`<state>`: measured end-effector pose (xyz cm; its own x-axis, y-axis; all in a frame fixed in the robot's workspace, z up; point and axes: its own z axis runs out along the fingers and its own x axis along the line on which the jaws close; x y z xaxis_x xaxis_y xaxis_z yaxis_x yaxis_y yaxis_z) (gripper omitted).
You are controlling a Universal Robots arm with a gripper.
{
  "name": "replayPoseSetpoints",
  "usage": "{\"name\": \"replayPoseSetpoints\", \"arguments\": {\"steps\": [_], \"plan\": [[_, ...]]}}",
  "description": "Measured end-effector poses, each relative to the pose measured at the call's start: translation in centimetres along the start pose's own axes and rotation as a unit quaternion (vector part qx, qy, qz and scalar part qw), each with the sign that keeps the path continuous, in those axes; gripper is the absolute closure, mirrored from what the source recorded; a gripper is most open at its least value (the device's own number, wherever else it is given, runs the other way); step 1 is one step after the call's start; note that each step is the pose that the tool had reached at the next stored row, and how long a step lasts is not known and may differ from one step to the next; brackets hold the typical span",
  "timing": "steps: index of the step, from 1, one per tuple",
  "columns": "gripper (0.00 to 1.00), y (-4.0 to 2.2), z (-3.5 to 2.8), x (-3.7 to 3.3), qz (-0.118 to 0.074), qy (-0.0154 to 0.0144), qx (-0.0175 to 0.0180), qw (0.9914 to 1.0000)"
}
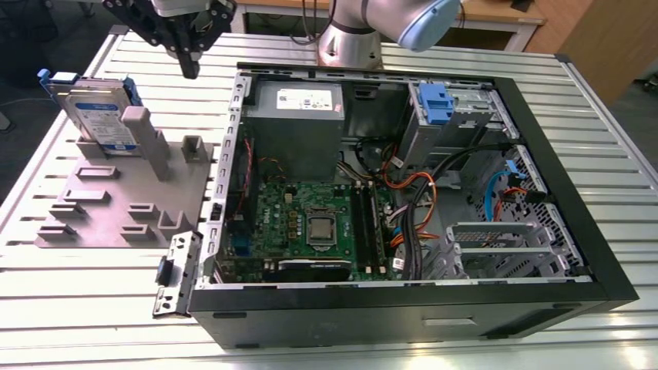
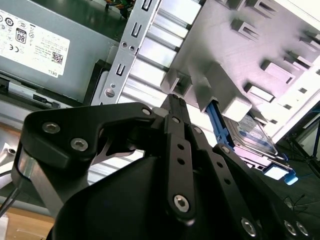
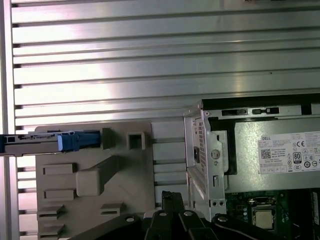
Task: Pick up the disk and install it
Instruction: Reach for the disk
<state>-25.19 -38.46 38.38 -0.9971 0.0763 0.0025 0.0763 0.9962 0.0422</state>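
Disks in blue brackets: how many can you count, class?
1. The disk stands upright on the grey fixture, at the exterior view's left of the computer case. Others may hide inside.

Robotics lab bench: slotted aluminium table (image 1: 82, 297), opened computer case (image 1: 411, 308), grey fixture plate (image 1: 103, 208).

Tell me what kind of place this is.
Probably a robotics lab bench for PC assembly: a slatted aluminium table, an opened computer case, and a grey fixture holding the disk on edge.

blue-framed silver disk (image 1: 100, 108), white-and-blue label, standing on edge in grey holder (image 1: 108, 212)
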Motion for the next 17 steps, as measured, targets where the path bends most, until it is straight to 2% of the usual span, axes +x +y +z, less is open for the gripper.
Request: {"name": "replayPoseSetpoints", "arguments": {"steps": [1, 7, 13, 17], "plan": [[0.89, -0.03, 0.01, 0.41, 0.000, 0.0000, 0.0000, 1.00000], [0.89, -0.04, 0.04, 1.52, 0.000, 0.0000, 0.0000, 1.00000], [0.89, 0.27, 0.11, 2.39, 0.000, 0.0000, 0.0000, 1.00000], [0.89, 0.47, 0.16, 3.23, 0.000, 0.0000, 0.0000, 1.00000]]}}
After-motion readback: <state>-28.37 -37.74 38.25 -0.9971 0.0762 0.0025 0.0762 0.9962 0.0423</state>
